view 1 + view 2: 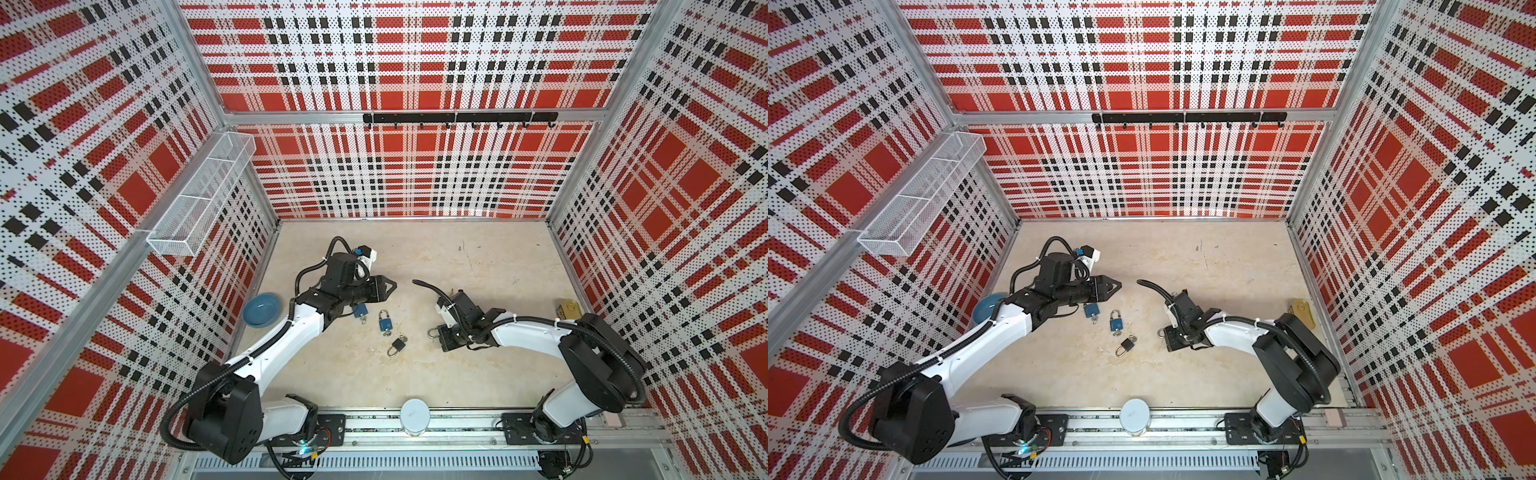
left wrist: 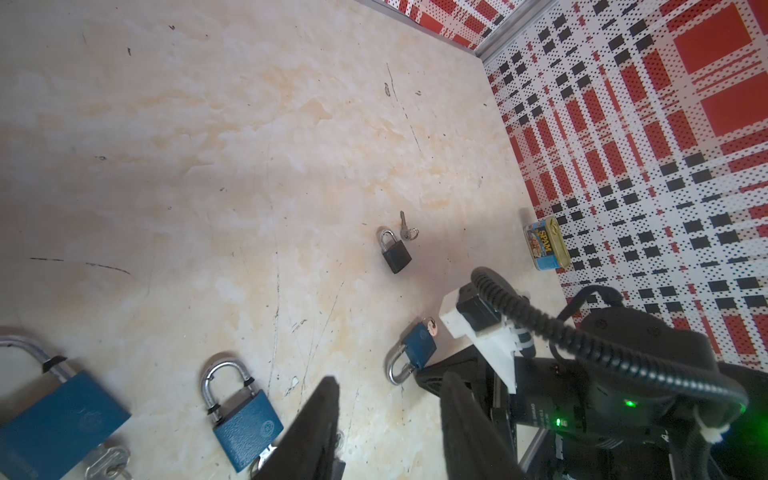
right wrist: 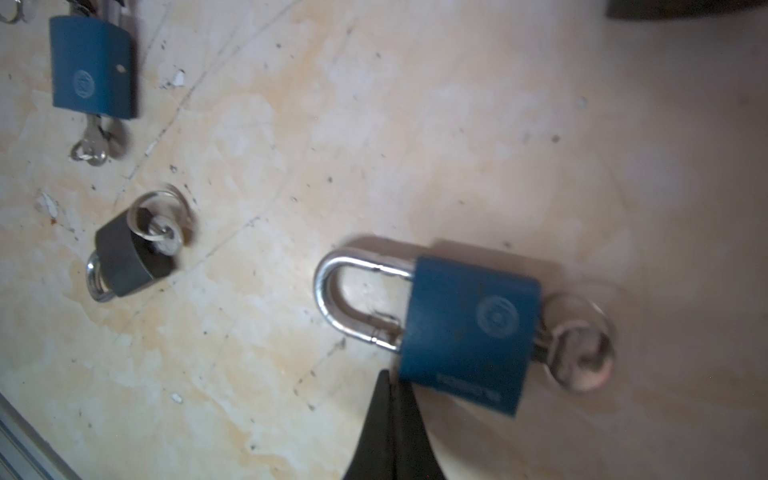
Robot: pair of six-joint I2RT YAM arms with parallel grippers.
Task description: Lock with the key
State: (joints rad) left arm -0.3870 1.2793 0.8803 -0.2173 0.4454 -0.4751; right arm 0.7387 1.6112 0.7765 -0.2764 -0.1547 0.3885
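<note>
Right wrist: blocky blue padlock, curved shiny metal shackle.

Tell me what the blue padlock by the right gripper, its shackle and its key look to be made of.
Padlock body: matte blue coating, plastic or paint over metal, with a stamped round logo. Shackle: polished steel-like metal, bright reflections. Key: silvery metal, duller shine; blurred, so alloy unclear.

Left arm and right arm: white link shells, black joint housings, ribbed black conduit held by white ties. Left gripper black, jaws tapered. Base plates black, at 7 and 5 o'clock. Green lights, seemingly indicators, on right wrist.
</note>
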